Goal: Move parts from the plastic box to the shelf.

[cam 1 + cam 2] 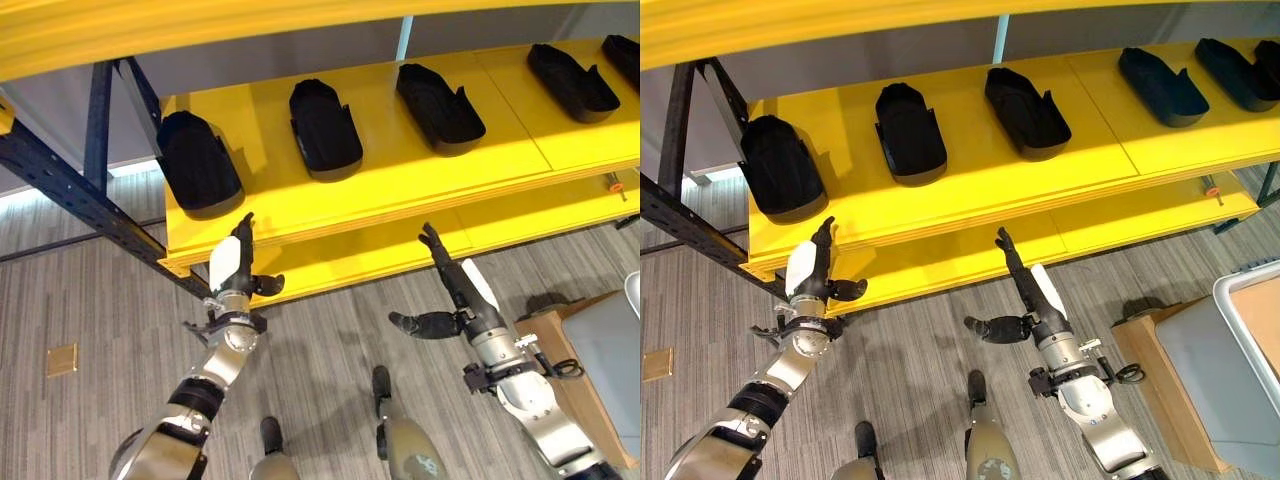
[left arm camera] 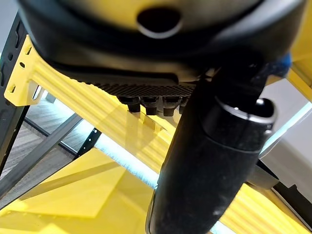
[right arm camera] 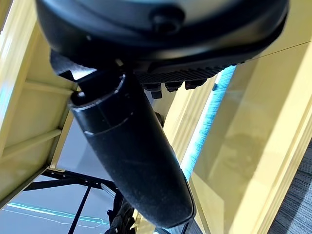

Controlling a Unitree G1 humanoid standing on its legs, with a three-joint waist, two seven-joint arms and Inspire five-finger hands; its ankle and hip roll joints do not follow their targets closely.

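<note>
We see no readable writing; left hand (image 1: 232,268) and right hand (image 1: 455,290) both empty, fingers straight, below the yellow shelf (image 1: 400,180) holding black parts (image 1: 325,128).

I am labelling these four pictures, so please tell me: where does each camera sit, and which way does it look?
Left eye view: on the head, looking down at the yellow shelf with black parts; both arms reach up, left hand and right hand open.
Right eye view: beside it, same scene, plus the plastic box at the right.
Left wrist view: along its own hand, toward the shelf's edge.
Right wrist view: likewise, shelf boards close by.
Both eye views share everything.
</note>
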